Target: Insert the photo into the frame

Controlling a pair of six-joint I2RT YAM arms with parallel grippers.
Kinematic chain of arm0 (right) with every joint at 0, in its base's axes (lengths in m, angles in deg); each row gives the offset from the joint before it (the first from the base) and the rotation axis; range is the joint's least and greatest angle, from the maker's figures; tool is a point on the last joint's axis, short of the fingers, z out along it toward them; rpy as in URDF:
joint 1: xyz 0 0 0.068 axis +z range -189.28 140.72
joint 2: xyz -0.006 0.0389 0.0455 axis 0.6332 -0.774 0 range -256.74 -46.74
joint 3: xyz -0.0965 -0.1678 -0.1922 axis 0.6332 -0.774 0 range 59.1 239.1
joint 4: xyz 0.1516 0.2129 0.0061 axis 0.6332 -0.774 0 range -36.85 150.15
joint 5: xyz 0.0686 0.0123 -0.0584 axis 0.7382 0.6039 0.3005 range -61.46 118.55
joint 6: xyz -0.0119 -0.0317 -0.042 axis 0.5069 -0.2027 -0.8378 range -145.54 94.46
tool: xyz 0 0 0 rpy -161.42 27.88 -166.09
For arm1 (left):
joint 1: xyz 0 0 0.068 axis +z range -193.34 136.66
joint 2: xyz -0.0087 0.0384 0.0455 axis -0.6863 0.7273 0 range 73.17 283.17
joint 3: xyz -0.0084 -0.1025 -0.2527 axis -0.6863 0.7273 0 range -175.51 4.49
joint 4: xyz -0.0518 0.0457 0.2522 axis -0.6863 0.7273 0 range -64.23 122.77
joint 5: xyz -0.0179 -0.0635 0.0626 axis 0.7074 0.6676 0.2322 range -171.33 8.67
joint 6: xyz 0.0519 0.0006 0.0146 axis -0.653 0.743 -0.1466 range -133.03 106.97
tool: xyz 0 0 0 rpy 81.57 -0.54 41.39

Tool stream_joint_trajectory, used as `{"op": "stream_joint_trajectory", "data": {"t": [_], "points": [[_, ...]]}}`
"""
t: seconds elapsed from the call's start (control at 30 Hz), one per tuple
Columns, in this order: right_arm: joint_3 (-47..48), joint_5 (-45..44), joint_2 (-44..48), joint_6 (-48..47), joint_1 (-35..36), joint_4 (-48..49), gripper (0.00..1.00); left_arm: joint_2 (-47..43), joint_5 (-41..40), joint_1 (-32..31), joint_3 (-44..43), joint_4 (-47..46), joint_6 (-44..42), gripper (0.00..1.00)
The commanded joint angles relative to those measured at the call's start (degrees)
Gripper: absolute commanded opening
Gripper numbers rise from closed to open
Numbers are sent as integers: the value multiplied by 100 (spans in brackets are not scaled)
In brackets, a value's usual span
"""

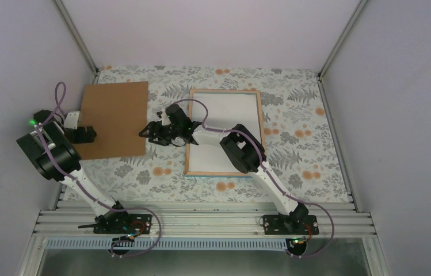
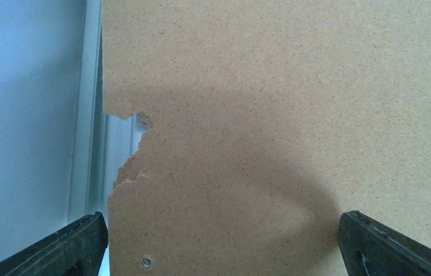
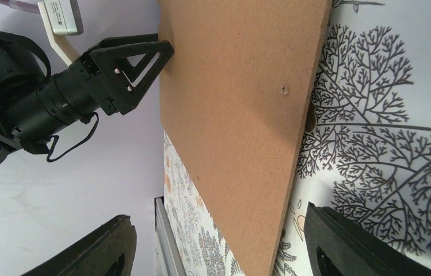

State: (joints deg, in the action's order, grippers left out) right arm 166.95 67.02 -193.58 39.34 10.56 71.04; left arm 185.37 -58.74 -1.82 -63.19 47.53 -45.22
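Observation:
The frame (image 1: pixel 262 123) lies back up on the patterned cloth, its light wood rim showing. Inside it lies a white sheet, the photo (image 1: pixel 227 112) with its plain back up; my right arm crosses over its lower part. Left of the frame lies the brown backing board (image 1: pixel 115 115). My right gripper (image 1: pixel 148 133) is at the board's right edge, open, with the board's near corner (image 3: pixel 270 218) between its spread fingers, untouched. My left gripper (image 1: pixel 89 135) is at the board's left edge, wide open, and the board (image 2: pixel 282 115) fills its view with a chipped edge.
The left enclosure wall and metal rail (image 2: pixel 89 115) run close beside the board's left edge. My left gripper (image 3: pixel 126 63) shows in the right wrist view across the board. The floral cloth (image 1: pixel 299 115) covers the table to the right wall.

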Motion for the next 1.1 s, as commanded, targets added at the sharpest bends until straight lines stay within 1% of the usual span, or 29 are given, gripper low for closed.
{"op": "stream_joint_trajectory", "data": {"t": [0.0,0.27,0.47,0.63,0.7,0.97,1.07], "points": [[-142,-208,-252,33,39,-334,74,341,272,59,130,472,-144,100],[-181,-159,-308,100,40,-242,70,-635,1261,26,72,813,-262,97],[-253,-38,-258,173,30,-140,68,-1280,1761,-240,236,1108,-481,95],[-436,69,18,142,-42,14,67,-1236,1830,-259,196,1168,-345,95],[-586,88,176,103,-90,84,67,-1145,1937,-250,168,1246,-332,92],[-931,-20,400,-78,-261,-15,65,-1192,2967,-215,101,1626,-394,84],[-1077,-51,451,-112,-302,-59,65,-1161,3335,-200,28,1815,-441,78]]}}
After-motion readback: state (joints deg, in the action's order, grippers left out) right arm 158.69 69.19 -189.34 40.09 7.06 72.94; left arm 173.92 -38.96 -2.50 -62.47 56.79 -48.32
